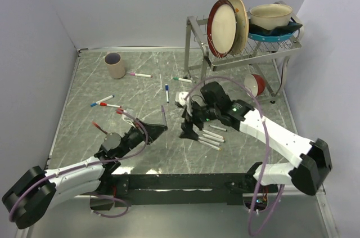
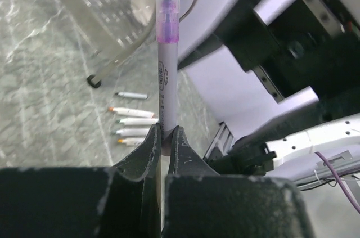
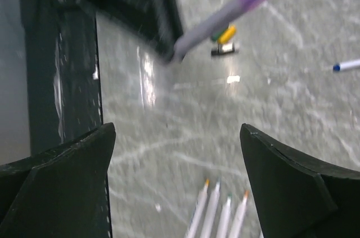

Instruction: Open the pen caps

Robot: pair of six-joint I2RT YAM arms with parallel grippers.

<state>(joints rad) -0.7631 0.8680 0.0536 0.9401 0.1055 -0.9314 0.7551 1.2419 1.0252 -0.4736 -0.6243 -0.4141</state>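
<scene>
The rack (image 1: 247, 52) at the far right holds two plates (image 1: 225, 27) standing on edge and a cream bowl (image 1: 271, 16) stacked in a blue dish (image 1: 270, 36). A red-and-white bowl (image 1: 256, 84) lies tipped on the table (image 1: 84, 86) beneath it. The cup (image 1: 115, 64) stands upright at the far left, and what is inside it cannot be told. Caps (image 1: 132, 73) sit on the pens scattered across the far half of the table: pink near the cup, green and blue toward the middle, blue and red at the left. The left gripper (image 1: 160, 128) is pinched on a purple pen (image 1: 163, 115). Its wrist view shows the fingers (image 2: 149, 148) pressed to the white barrel (image 2: 163, 80), with a purple collar higher up and a dark tip inside a pale sleeve. Whether that sleeve is a cap I cannot tell. Only this view shows the printing on the barrel. The right gripper (image 1: 190, 128) hangs just beside it, its jaws spread wide. Its own view looks down between the two fingers (image 3: 67, 182) at four uncapped pens (image 3: 219, 215) lying side by side. Past the blurred purple pen (image 3: 225, 16) it shows small green and yellow pieces (image 3: 224, 35) on the table, apparently loose caps, which are too small to make out from the top view.
</scene>
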